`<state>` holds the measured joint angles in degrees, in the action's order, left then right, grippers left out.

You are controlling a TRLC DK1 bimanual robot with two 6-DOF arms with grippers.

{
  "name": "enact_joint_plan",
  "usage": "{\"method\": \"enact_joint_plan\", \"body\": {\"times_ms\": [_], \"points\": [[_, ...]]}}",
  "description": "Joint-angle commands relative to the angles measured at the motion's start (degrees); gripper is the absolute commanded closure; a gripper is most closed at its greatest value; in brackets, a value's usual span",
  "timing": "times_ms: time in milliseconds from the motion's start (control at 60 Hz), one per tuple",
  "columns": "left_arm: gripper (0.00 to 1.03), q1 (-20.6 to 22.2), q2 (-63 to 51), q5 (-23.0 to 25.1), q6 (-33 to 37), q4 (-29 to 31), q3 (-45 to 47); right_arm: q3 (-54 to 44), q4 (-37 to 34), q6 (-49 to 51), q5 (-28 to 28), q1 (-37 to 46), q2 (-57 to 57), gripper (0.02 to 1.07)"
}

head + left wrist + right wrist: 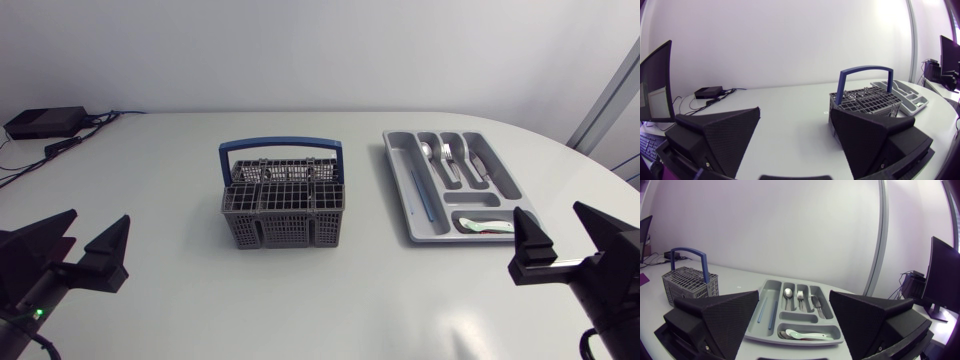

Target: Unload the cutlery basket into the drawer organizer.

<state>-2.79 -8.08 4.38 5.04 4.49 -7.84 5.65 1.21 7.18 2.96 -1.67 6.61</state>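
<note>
A grey cutlery basket [283, 203] with a blue handle stands mid-table; no cutlery shows above its grid top. To its right lies the grey drawer organizer [412, 200]. It holds a spoon [428, 153], a fork [449, 156], a knife [478, 160], two thin blue sticks and a white-green piece [486, 226] in the front slot. My left gripper [97, 225] is open near the front left edge, far from the basket [865, 100]. At the front right my right gripper [553, 215] is open just short of the organizer [771, 287]. Neither holds anything.
A black box [45, 122] with cables sits at the table's back left corner, also visible in the left wrist view as the black box [708, 92]. Bare white tabletop lies between the grippers and around the basket.
</note>
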Motion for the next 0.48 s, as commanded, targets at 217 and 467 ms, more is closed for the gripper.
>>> {"method": "enact_joint_plan", "body": {"times_ms": [217,467], "points": [[0.04,2.8,8.1,-4.4,-5.0,-4.5,7.8,-5.7,-1.2,-7.2,-3.0,1.7,-6.6,0.06],[0.04,2.8,8.1,-4.4,-5.0,-4.5,7.8,-5.7,-1.2,-7.2,-3.0,1.7,-6.6,0.06]]}}
